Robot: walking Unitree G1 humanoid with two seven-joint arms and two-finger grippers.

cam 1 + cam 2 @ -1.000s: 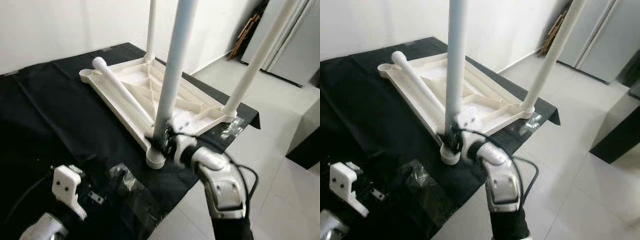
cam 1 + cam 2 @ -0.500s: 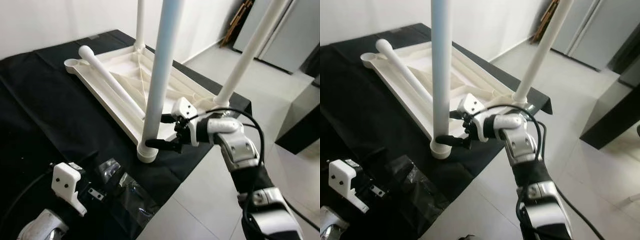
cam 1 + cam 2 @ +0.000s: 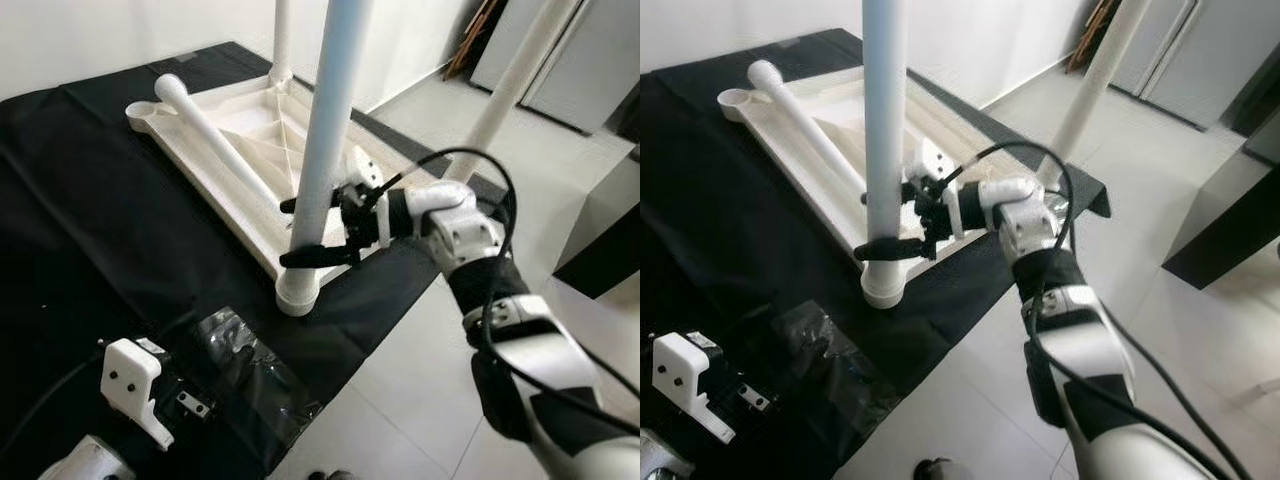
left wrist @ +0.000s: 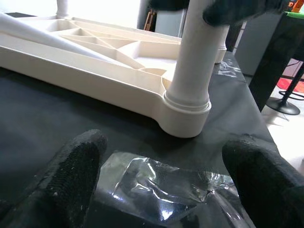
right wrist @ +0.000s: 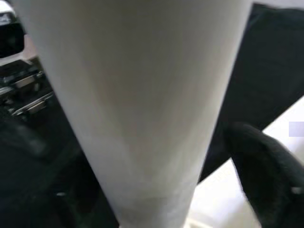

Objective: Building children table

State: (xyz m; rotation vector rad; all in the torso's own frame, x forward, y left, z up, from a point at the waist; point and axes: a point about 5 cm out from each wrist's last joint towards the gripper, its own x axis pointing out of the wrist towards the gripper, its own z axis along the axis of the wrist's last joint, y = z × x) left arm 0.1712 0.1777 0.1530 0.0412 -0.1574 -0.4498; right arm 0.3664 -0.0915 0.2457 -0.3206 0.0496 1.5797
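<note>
While bent inward, R gripper point(image 3: 300, 232) straddles table leg point(image 3: 325, 150).

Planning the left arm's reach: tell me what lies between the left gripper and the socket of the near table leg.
In the left wrist view, crinkled clear plastic wrap on black cloth lies between the left gripper and the socket.

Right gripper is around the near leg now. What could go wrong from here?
1. The right gripper straddles the near leg low down, fingers apart; a sideways push might lever the tall leg in its corner socket.
2. That socket sits near the black mat's edge; dragging could slide the tabletop toward the floor.
3. The loose leg lying across the tabletop may roll if it is jolted.
</note>
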